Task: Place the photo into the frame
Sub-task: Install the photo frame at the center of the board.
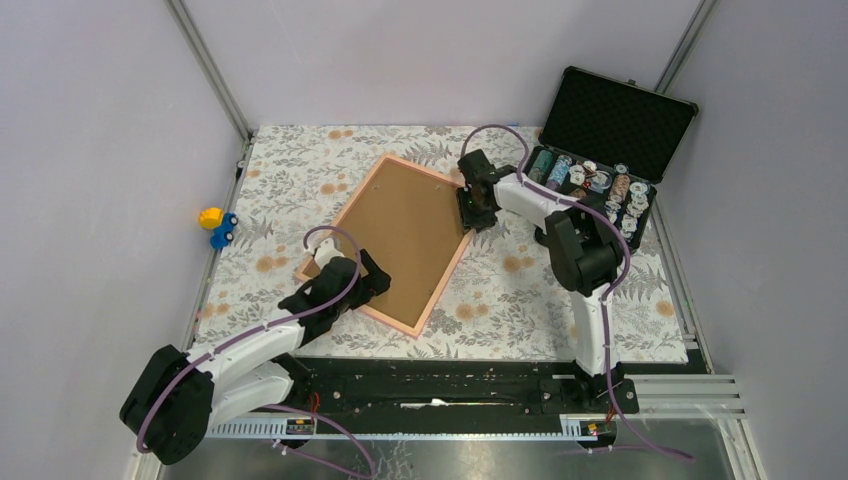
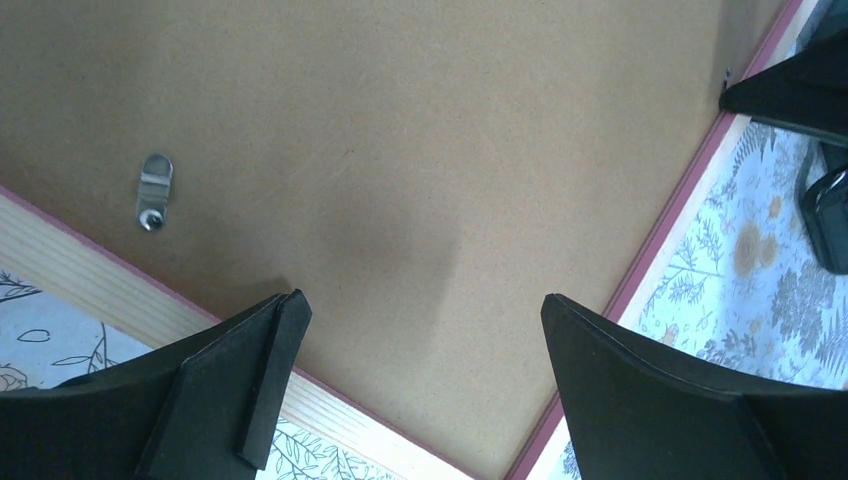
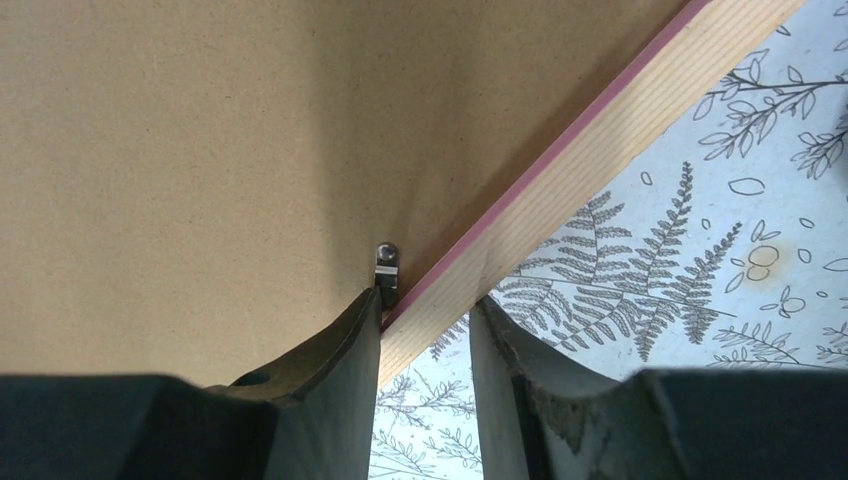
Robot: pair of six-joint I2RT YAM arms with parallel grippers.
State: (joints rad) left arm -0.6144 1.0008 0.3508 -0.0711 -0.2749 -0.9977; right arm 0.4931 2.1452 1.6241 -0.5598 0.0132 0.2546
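frame [image 1: 443, 286] face down on the cloth, a gripper at each end

far left, just off the edge of the floral cloth [image 1: 520, 290], sits a small yellow and blue toy [image 1: 217, 227], well apart from everything else.

next comes the left gripper [image 2: 422, 300], hanging over the near left corner of the frame. its fingers [image 2: 240, 390] stand wide open with nothing between them. through the gap the wrist view shows the brown board [image 2: 400, 150], the pale wood of the frame's back and its thin pink lip. a small metal clip [image 2: 153, 190] lies flat on the board just inside the frame's edge, apart from the fingers.

the frame lies in the middle of the cloth, turned at an angle, back side up, with the board filling it from edge to edge.

the right gripper [image 3: 425, 300] is at the frame's far right side. its fingers are parted by only a narrow gap. one is over the board, its tip right at a second clip [image 3: 387, 262]; the other is outside the frame, over the cloth. the wooden edge runs in between the two fingers and is clamped there.

far right, at the table's far corner, a black case [image 1: 610, 140] stands open, lid up, with rows of small round things inside.
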